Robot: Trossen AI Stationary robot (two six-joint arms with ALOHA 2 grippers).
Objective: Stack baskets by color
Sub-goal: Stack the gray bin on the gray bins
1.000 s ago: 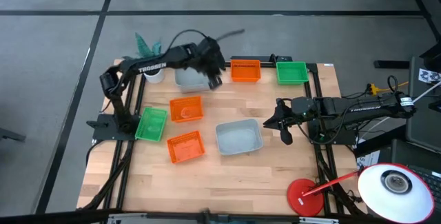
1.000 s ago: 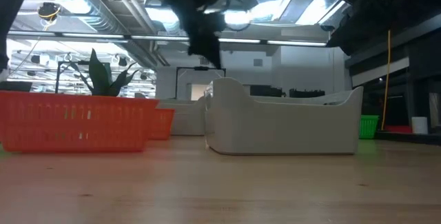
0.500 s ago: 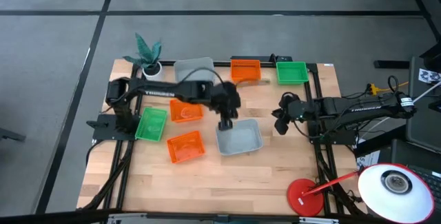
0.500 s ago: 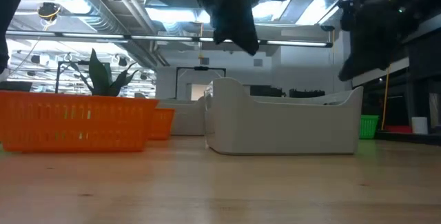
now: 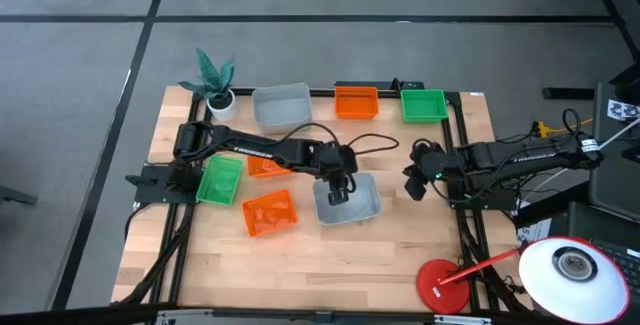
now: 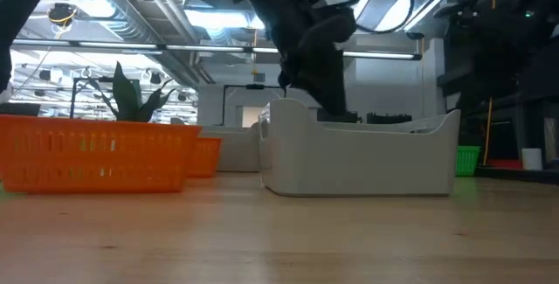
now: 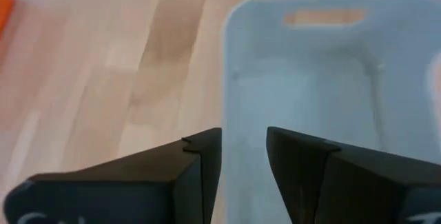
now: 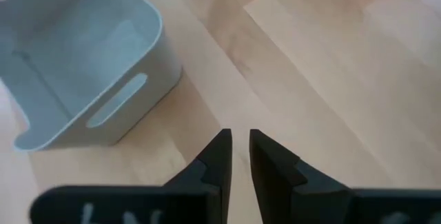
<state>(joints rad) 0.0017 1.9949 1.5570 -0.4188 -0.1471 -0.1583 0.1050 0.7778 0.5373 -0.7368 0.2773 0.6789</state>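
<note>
- left gripper (image 5: 339,194) at frame centre of the high view, over the near grey basket (image 5: 348,201); fingers parted a little over its rim, holding nothing
- right gripper (image 5: 412,182) right of centre, above bare bench (image 5: 400,255); fingers nearly together, empty
- far grey basket (image 5: 281,106) upper centre; looks a finished or partial stack, count unclear
- orange baskets: one at top (image 5: 356,102), two loose left of centre (image 5: 269,214)
- green: one upper right (image 5: 423,104), one at left (image 5: 220,180)
- judgement: early-to-middle; grey under way, orange and green not yet gathered

wooden table (image 5: 400,255) with scattered baskets (image 5: 268,213) and potted plant (image 5: 215,80)
</note>
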